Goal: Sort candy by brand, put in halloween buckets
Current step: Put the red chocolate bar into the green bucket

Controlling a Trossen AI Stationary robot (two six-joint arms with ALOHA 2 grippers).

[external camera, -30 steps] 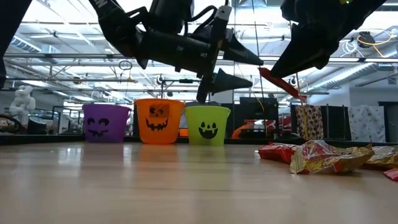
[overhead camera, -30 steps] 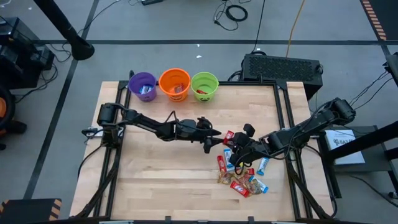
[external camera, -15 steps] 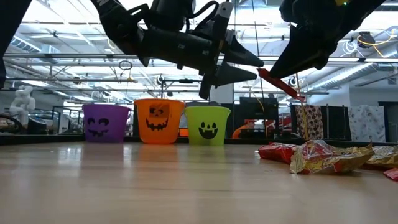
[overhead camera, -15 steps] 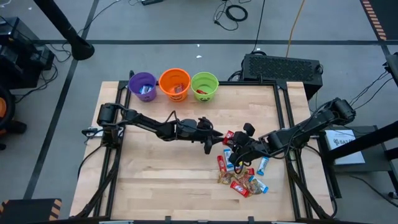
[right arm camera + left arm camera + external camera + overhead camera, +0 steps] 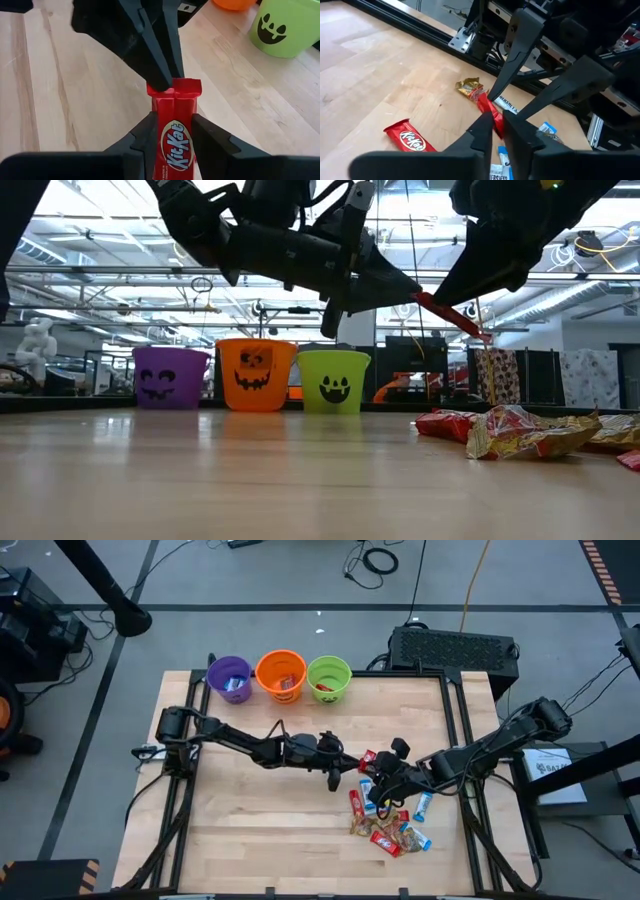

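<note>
Right end effector (image 5: 172, 135) clamped on a red KitKat (image 5: 172, 127), held above the counter (image 5: 250, 830) near its middle, right of centre. Left end effector (image 5: 494, 131) closed on the bar's free end, mid-handover. Risk: a torn wrapper or a dropped bar if both pull at once, or if the right lets go before the left grips firmly. Right wrist view alone shows the brand and the pinch on the crimp; high view shows the pile (image 5: 385, 825) below and the buckets (image 5: 281, 676) at the far edge.
</note>
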